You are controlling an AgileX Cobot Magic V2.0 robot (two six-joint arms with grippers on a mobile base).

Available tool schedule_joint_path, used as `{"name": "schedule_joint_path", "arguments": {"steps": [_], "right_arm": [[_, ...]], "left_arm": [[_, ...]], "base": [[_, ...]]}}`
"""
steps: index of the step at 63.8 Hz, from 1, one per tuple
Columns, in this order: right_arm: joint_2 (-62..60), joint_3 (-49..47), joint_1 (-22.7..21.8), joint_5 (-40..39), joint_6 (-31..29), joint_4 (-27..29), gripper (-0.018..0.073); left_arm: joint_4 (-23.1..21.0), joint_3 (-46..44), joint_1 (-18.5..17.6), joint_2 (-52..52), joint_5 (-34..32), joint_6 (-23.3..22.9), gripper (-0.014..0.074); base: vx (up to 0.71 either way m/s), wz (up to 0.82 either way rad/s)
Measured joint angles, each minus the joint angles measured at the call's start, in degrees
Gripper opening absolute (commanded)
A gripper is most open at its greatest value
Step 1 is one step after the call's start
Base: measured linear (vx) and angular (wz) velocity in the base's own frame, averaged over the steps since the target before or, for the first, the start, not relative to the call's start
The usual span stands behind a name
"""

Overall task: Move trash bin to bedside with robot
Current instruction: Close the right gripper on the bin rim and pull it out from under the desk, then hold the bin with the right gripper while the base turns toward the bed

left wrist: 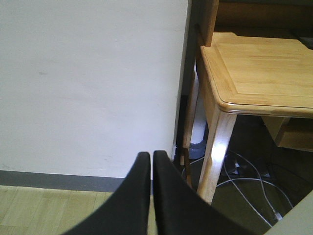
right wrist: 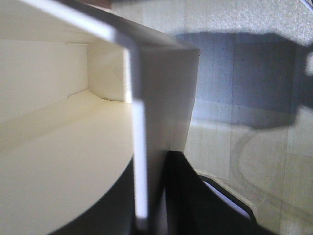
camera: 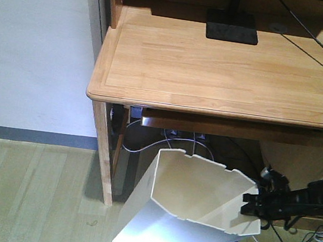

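Trash bin [camera: 185,211] hangs strongly tilted in front of the desk, below the front edge of the tabletop [camera: 229,70], with its open mouth turned up and toward the right. Its lower end is close to the floor [camera: 25,192]; I cannot tell if it touches. The bedside is not in any view.

My right jaws are closed on the rim of the bin: the right wrist view shows the thin white wall [right wrist: 141,161] pinched between them, one finger inside and one outside. My left jaws are pressed together and hold nothing; they look toward the wall and the desk leg [left wrist: 215,152].

I think the grip is the weak point. The jaws hold only one narrow piece of rim, so the weight of the tall bin pulls to one side, and a fast turn of the base could make it swing or slide out. The desk leg is near the bin and could knock it. Loose cables [left wrist: 234,166] lie under the desk, and the low end could catch them.
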Motion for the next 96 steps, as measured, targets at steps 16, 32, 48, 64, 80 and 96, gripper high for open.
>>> {"name": "schedule_joint_path", "arguments": {"steps": [16, 32, 48, 64, 80, 96], "right_arm": [[-13.23, 10.44, -2.15, -1.7, -3.24, -1.62, -0.0005], [-23.11, 18.14, -2.15, -4.4, -4.38, -5.72, -0.0005], [-25.95, 19.84, -2.1, -1.32, -4.63, -8.37, -0.0005], [-25.95, 19.84, -2.1, 2.09, -4.57, -8.48, -0.0005], [-25.95, 19.84, -2.05, 2.91, -4.57, -8.79, -0.0005], [-25.95, 19.84, -2.05, 2.75, -4.63, -8.83, -0.0005]], "left_arm": [[0.0, 0.0, 0.0, 0.0, 0.0, 0.0, -0.0006], [0.0, 0.0, 0.0, 0.0, 0.0, 0.0, -0.0006], [0.0, 0.0, 0.0, 0.0, 0.0, 0.0, -0.0006], [0.0, 0.0, 0.0, 0.0, 0.0, 0.0, -0.0006], [0.0, 0.0, 0.0, 0.0, 0.0, 0.0, -0.0006], [0.0, 0.0, 0.0, 0.0, 0.0, 0.0, -0.0006]], "base": [[0.0, 0.0], [0.0, 0.0], [0.0, 0.0], [0.0, 0.0], [0.0, 0.0], [0.0, 0.0]]}}
